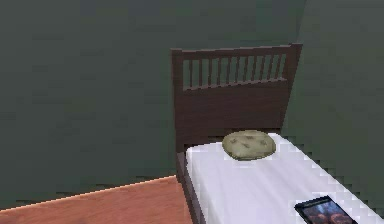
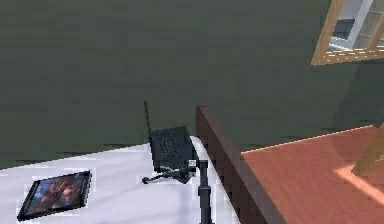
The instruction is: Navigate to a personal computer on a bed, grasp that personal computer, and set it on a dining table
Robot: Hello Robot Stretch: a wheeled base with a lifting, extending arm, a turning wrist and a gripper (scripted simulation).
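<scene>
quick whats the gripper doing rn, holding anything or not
Gripper: cannot be told whether it holds anything, because the dark open laptop lying on the bed is right at its far end.

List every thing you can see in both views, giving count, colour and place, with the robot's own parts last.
bed: one, white top, dark brown slatted headboard, against the green wall
pillow: one, olive, near the headboard
flat panel: one, dark-framed with a picture, flat on the bed
personal computer: one, dark, lid raised, on the bed
floor: reddish wood, beside the bed
window: one, pale frame, arm side view's top right
arm: one, dark bar, over the bed
fingers: two, thin, by the computer; any hold cannot be told
</scene>
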